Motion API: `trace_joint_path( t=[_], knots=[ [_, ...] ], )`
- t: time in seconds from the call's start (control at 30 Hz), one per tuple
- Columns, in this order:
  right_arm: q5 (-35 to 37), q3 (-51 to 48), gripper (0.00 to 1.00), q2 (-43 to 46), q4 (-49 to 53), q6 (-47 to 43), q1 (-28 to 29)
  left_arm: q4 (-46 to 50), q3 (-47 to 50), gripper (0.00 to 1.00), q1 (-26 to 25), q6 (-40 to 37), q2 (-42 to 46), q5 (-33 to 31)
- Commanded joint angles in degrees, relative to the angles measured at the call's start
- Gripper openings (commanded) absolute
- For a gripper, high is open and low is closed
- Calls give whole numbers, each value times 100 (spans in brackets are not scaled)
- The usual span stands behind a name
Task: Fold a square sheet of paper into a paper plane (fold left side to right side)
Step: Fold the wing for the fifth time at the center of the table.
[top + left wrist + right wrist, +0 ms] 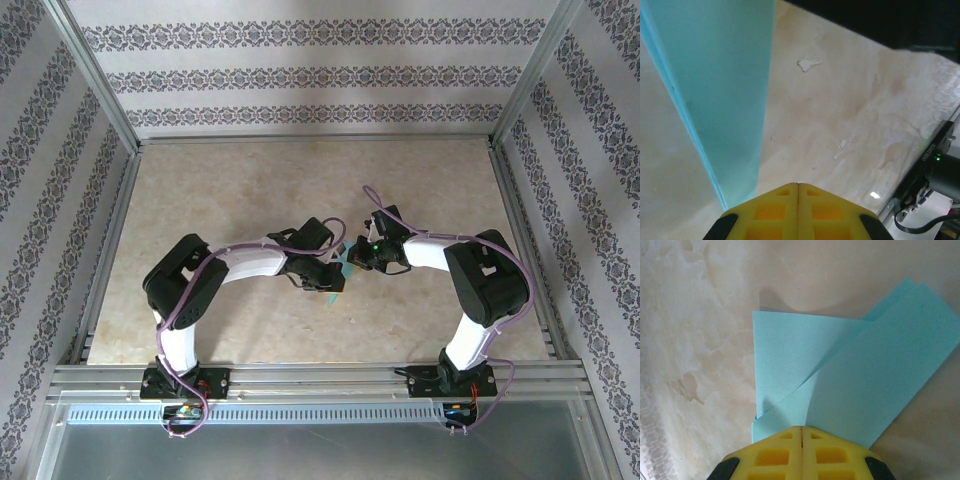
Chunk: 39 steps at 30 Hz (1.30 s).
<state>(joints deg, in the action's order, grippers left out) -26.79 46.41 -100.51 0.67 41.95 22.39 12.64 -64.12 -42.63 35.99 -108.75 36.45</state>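
Right pincer is clamped shut on the folded teal paper at bottom centre; left pincer closed too, paper rising just left of it.

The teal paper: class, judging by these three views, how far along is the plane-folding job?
Done: the paper is already folded into overlapping layers. In hand: the closed right gripper sits at its near edge, and the closed left gripper sits beside a strip of it; whether either pinches it is unclear. Left: already a slim pointed dart, so little folding remains.
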Motion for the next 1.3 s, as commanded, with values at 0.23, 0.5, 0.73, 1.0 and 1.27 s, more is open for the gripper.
trace_joint_path(
  t=[0.23,0.5,0.73,1.0,1.27],
  knots=[
    [455,-141,0,-315,628,-95,90,-173,192,0,45,-23,-373,42],
    [457,-101,0,-372,656,-109,81,-354,1095,0,-109,256,136,161],
    [438,10,0,-433,651,-192,72,-369,1646,0,-166,403,696,228],
    [276,515,0,-109,812,-361,112,-606,1761,0,-35,357,1706,237],
    [947,1131,39,879,1953,-566,382,-628,1881,14,626,50,2991,-795]
  ],
)
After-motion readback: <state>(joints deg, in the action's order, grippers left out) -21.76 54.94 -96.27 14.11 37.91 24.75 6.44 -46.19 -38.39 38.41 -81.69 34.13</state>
